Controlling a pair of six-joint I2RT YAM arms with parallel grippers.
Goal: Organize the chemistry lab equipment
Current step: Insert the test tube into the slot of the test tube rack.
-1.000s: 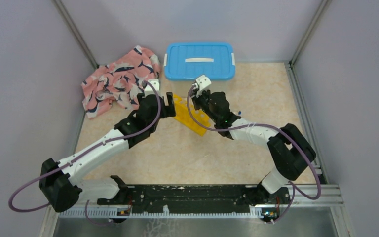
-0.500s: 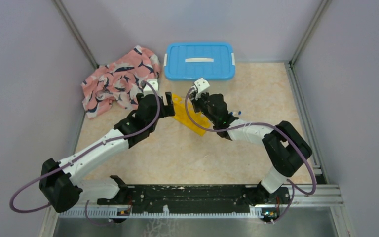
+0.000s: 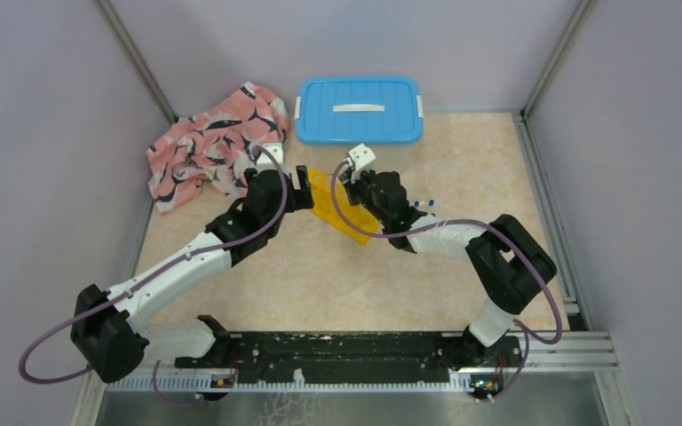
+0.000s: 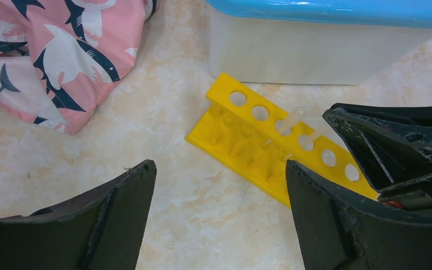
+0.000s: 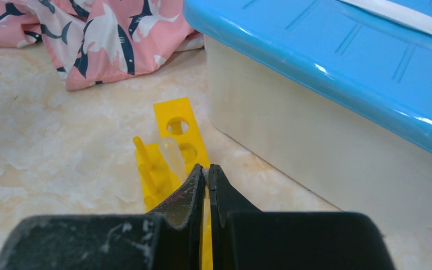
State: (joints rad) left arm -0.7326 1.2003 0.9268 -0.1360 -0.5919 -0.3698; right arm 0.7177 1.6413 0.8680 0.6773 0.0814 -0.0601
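Left gripper (image 4: 219,167): fingers spread wide and holding nothing; hovers on the near-left side of the rack.
Right gripper (image 5: 205,169): fingers pressed together, tips low over the rack's right half; a second clear tube pinched between them.
Yellow rack (image 4: 259,149): flat on the table, mid-table toward the far edge. It lies diagonally, with its far-left end near the bin's front wall.
Clear tube (image 4: 290,119): stands tilted in one of the rack's middle holes, just ahead of the right fingertips. Cannot tell if it is fully seated.
Blue-capped tubes (image 3: 422,204): loose on the table, just right of the right wrist.
Bin (image 3: 360,111): far edge, centre, blue lid on.
Cloth (image 3: 209,146): bunched in the far-left corner.
Risk 1: the tilted tube could tip or pop out if the closed right fingers brush it while lifting away.
Risk 2: nothing pins the rack, so a sideways push from either arm would likely slide it against the bin.
Risk 3: both grippers crowd the same rack, so a left-arm closing move could clip the right fingers.
Risk 4: the right forearm sweeping back could roll the loose tubes toward the right edge.
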